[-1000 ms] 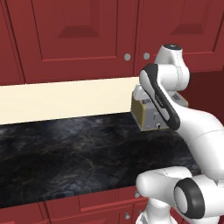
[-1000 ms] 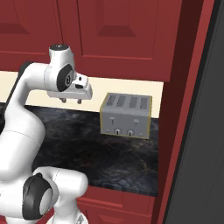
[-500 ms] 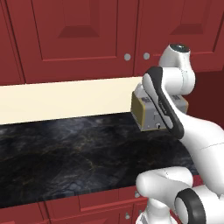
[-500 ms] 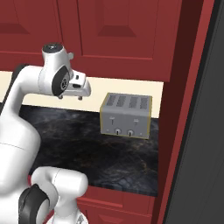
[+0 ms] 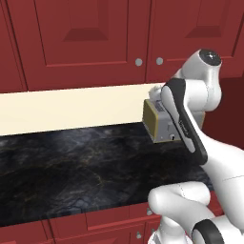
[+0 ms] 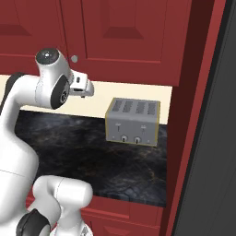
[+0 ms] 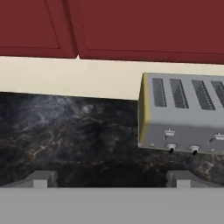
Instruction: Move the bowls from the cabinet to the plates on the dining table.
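The cabinet point(image 5: 90, 43) point(image 6: 129, 37) is a dark red wall unit with raised-panel doors, all closed, and small silver knobs point(image 5: 138, 62). The bowls are hidden behind those doors. The plates and the dining table are out of view. My gripper point(image 7: 111, 180) is open, its two fingertips point(image 7: 41, 179) wide apart with nothing between them. It hangs over the black marbled counter point(image 7: 65, 131), below the cabinet's lower edge point(image 7: 131, 26). In the right base view my gripper point(image 6: 86, 90) sits just under a door knob point(image 6: 73, 58), left of the toaster.
A grey four-slot toaster point(image 6: 133, 120) point(image 7: 183, 113) stands on the counter against the cream backsplash point(image 5: 71, 109). A tall red panel point(image 6: 193, 115) closes off the counter's right end. Red drawer fronts point(image 5: 109, 224) run below the counter edge.
The gripper's jaws have tilted up. The arm's upper joints have shifted slightly. The cabinet doors, toaster and base have stayed put.
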You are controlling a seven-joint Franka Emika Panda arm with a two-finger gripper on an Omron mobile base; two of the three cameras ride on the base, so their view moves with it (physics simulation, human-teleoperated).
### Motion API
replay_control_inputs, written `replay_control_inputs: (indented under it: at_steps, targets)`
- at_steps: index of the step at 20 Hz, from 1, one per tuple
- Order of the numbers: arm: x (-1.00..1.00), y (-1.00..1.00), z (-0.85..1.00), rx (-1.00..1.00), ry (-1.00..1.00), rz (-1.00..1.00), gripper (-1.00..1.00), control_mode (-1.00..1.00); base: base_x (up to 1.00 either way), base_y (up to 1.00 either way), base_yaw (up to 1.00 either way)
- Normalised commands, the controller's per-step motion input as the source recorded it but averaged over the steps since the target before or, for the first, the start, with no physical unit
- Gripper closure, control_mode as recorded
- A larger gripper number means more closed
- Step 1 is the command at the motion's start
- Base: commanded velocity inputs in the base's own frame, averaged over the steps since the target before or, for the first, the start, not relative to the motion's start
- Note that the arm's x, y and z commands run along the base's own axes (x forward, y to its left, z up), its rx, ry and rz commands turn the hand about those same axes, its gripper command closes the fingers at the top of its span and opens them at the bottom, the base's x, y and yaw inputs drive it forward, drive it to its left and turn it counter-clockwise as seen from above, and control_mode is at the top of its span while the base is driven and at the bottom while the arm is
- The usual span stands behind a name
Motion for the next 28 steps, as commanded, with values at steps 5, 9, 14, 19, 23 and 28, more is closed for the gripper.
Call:
replay_control_inputs:
  at_steps: [5, 9, 14, 19, 23, 28]
  targets:
    - [0.0, 0.0, 0.33, 0.03, -0.22, 0.0, -1.0, -1.0, 0.0, 0.0, 0.0]
    - [0.0, 0.0, 0.21, 0.03, -0.23, 0.0, -1.0, -1.0, 0.0, 0.0, 0.0]
    - [-0.01, 0.0, 0.07, 0.07, -0.26, 0.0, -1.0, -1.0, 0.0, 0.0, 0.0]
    - [0.0, 0.02, 0.2, 0.06, -0.28, 0.0, -1.0, -1.0, 0.0, 0.0, 0.0]
    - [0.0, 0.07, 0.24, 0.04, -0.27, 0.0, -1.0, -1.0, 0.0, 0.0, 0.0]
    - [0.0, 0.0, 0.24, 0.03, -0.26, 0.0, -1.0, -1.0, 0.0, 0.0, 0.0]
